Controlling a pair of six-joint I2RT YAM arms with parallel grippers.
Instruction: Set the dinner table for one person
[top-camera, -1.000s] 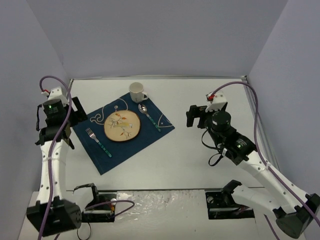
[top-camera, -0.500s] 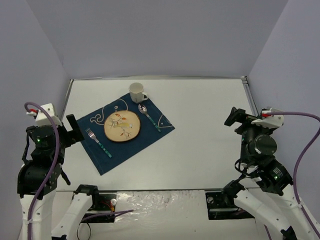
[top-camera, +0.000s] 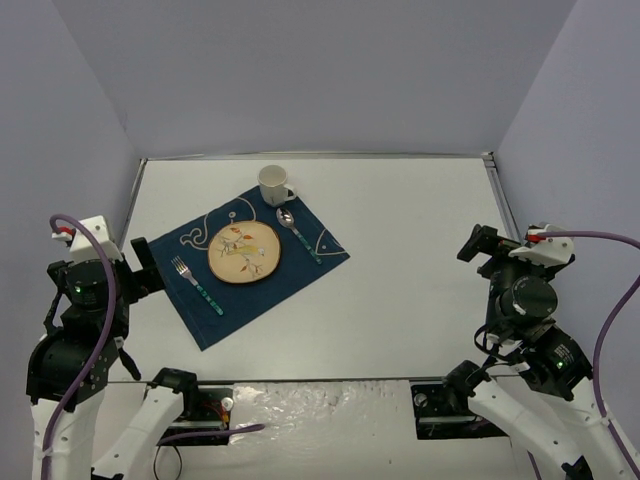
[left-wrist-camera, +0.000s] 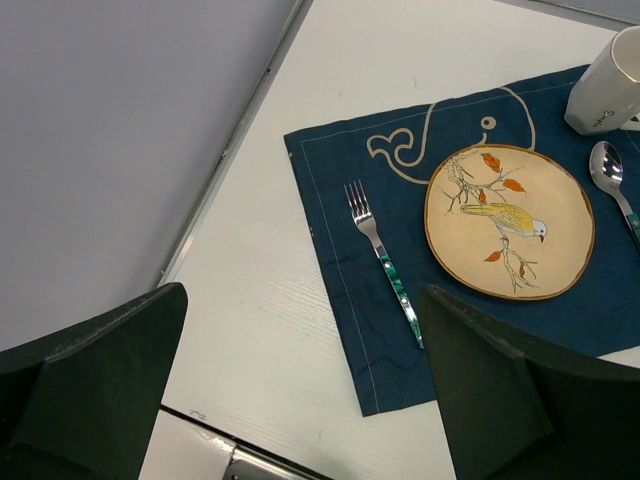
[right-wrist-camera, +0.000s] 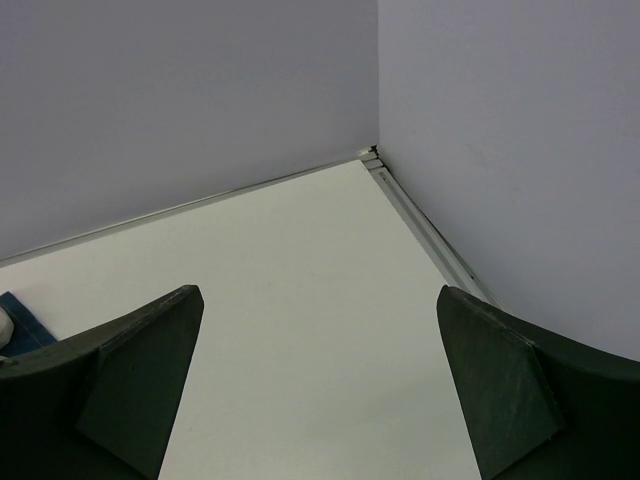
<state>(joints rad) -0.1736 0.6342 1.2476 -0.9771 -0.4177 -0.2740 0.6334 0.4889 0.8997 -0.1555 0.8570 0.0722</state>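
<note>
Desk (top-camera: 420, 260): white, matte, spans the whole scene; judged stiff and fixed, nothing to grip. Left of centre lies placemat (top-camera: 215, 320) with plate (top-camera: 244, 252), fork (top-camera: 196, 283), spoon (top-camera: 297, 232); cup (top-camera: 274, 184) at its far edge. Left end effector (left-wrist-camera: 302, 292) and right end effector (right-wrist-camera: 320, 292) both spread, empty.

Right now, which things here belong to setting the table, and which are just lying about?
Belong to the job: dinner table, blue placemat, bird-painted plate, fork, spoon, white mug.
Just around: grey walls, purple cable.
</note>
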